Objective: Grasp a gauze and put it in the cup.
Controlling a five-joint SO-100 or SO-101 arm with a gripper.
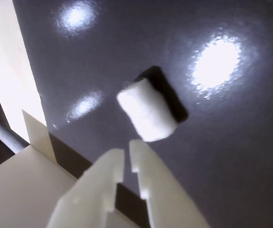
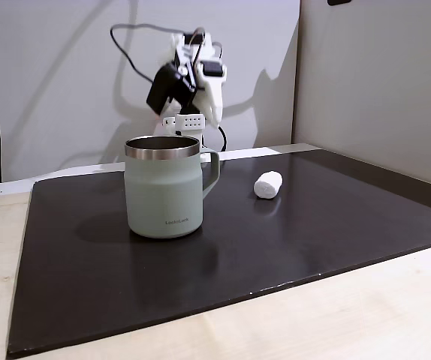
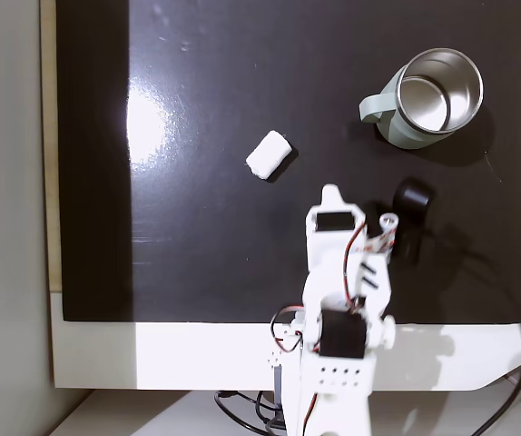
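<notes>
Glossy black mat point(image 2: 275, 240) covers a pale wooden table point(image 2: 366, 307), with grey walls behind. On the mat stands the cup point(image 2: 164, 196), sage green with a steel rim, upright and empty as a fixed view from above shows point(image 3: 428, 95). Gauze point(image 2: 268, 184), a small white roll, lies on the mat on the cup's handle side, well apart from it. My pincer point(image 1: 127, 153) hangs above the mat near the gauze point(image 1: 147, 109), its white fingers fully shut, holding nothing.
</notes>
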